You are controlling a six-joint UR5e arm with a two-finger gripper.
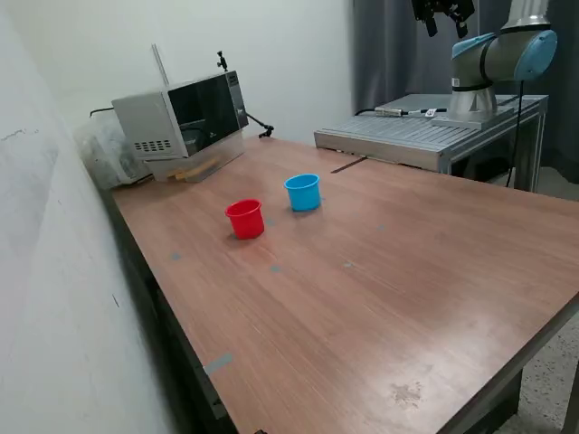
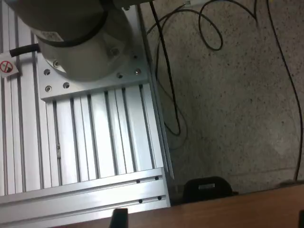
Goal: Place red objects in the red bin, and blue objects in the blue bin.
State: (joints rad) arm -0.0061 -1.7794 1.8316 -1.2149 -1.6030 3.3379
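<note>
**Arm parked high, cups alone on the table**

I see no readable brand or writing anywhere. Among the markings is a small round red prohibition sticker point(image 2: 5, 67) on the aluminium plate point(image 2: 95, 137) in the wrist view, too small for me to make out its symbol.

From the exterior view, the red cup point(image 1: 245, 218) and the blue cup point(image 1: 303, 192) stand upright on the wooden table point(image 1: 407, 298), near each other but not touching, the blue one toward the exterior view's right and a little farther back. I cannot see into either cup, and I find no cubes on the tabletop in either view. A microwave point(image 1: 185, 116) sits at the far corner by the wall. The gripper point(image 1: 443, 20) hangs high at the picture's upper edge, above the arm's base point(image 1: 475, 99), well apart from both cups. Its dark fingers are partly cut off by the frame, but the wrist view shows that they are spread.

The wrist view shows what the exterior one does not: the arm's base bolted to the slotted plate, black cables point(image 2: 190, 28) looping over a speckled floor, and only a strip of the table's edge. Neither cup appears there
</note>
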